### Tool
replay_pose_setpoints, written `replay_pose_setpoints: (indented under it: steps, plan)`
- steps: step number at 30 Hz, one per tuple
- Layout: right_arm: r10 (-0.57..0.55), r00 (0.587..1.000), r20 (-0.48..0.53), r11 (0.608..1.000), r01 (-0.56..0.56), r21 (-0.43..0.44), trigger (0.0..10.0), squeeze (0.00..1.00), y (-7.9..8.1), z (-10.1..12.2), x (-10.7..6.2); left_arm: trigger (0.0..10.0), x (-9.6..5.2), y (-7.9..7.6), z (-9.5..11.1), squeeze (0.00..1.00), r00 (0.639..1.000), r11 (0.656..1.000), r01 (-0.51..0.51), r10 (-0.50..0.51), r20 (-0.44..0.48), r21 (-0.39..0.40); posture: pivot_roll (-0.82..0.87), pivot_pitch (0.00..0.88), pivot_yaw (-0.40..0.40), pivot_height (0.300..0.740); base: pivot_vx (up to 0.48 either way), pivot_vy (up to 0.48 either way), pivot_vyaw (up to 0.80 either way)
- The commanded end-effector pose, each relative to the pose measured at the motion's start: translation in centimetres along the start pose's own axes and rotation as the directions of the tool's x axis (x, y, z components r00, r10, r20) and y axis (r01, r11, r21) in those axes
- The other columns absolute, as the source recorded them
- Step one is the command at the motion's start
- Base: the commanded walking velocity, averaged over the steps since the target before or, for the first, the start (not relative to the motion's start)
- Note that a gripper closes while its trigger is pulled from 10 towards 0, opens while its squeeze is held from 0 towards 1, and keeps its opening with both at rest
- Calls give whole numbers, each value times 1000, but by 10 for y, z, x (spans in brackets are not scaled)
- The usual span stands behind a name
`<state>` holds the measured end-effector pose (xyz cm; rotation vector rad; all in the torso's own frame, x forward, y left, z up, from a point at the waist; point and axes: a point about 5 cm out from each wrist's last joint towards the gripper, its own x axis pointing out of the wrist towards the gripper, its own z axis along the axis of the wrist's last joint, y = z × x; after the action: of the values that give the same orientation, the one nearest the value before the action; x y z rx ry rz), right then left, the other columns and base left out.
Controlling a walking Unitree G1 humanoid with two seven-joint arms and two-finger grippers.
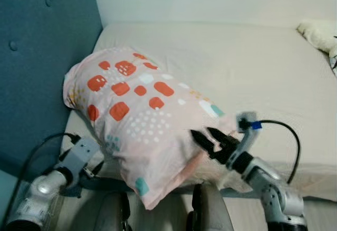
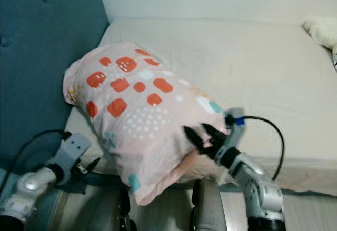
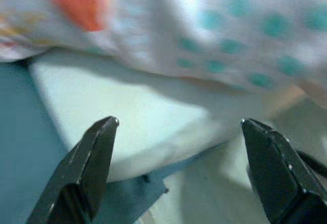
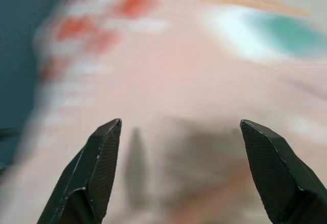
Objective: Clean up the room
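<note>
Pillow [image 1: 138, 116] is the job: pink case, orange squares, teal and white dots. It lies diagonally on the bed [image 1: 253, 68], far end up near the blue headboard [image 1: 42, 57], near corner hanging off the mattress edge toward us.

Right tool [image 1: 210, 137] sits at the pillow's near right flank, tips on or just short of the fabric. Its wrist view shows both fingers [image 4: 94, 173] spread wide with the case filling the gap between them, so released, nothing gripped. That view is blurred, so we can't say for sure the tips touch.

Left tool [image 3: 179, 168] is low, at the pillow's left underside by the mattress corner. Fingers spread, also released; ahead of it we see mattress edge with the pillow bulging above.

Beyond the right tool, the bed runs bare to a white fluffy item [image 1: 318, 33] at the far right corner, well apart from everything.

Our read on the step: both tools bracketing the pillow from either side, either lining up a two-sided grab or just let go after setting it down. Overhang says it isn't squared away yet.

Next move, as we judge it: close in from both flanks, pinch or squeeze the stuffing, lift and push it up against the headboard. Soft and floppy, so a one-sided pinch will likely drag cloth only.
</note>
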<state>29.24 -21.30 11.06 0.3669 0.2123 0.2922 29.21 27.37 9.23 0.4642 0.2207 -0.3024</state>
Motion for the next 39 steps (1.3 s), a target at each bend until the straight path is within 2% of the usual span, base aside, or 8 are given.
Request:
replay_pose_setpoints:
  steps: [1, 3, 4, 6, 22, 25, 26, 39]
  plan:
    - [-78, 997, -10, 997, 78, 15, 10000, 0, -12, -8, -6, 10000, -5, 10, -4, 0, 1000, 997, -22, 22, -7, -80, -3, 220, -14, 596, 0, 0, 0]
    - [-135, 991, -11, 991, 135, 7, 10000, 0, -22, -10, -11, 10000, -6, 22, 2, 0, 997, 968, -61, 72, 36, -242, -4, 219, -14, 596, 0, 0, 0]
    - [-226, 974, 11, 974, 226, -26, 10000, 0, -37, -10, -20, 10000, -7, 29, 7, 906, 993, 913, -35, 76, 85, -407, -3, 212, -11, 596, 0, 0, 0]
    - [-300, 953, 48, 953, 301, -27, 10000, 0, -51, -7, -30, 10000, -8, 29, 10, 1000, 991, 841, 25, 50, 124, -540, -3, 212, -11, 596, 0, 0, 0]
    - [-461, 877, 136, 858, 479, -186, 10000, 0, -80, 3, -49, 10000, -10, -64, -26, 624, 925, 256, 100, -380, -5, -961, -23, 220, 35, 596, 0, 0, 0]
    - [-461, 876, 139, 856, 481, -189, 10000, 0, -80, 3, -47, 10000, -11, -70, -24, 624, 913, 231, 109, -407, 5, -967, -23, 220, 35, 596, 0, 0, 0]
    - [-456, 876, 155, 858, 479, -183, 10000, 0, -76, 5, -38, 10000, -10, -89, -24, 0, 886, 181, 95, -464, 0, -979, -19, 218, 36, 596, 0, 0, 0]
    - [-424, 888, 181, 867, 455, -201, 10000, 0, -67, 7, -22, 10000, 8, -142, -12, 0, 896, -20, 12, -444, 20, -1000, -33, 215, 23, 596, 0, 0, 0]
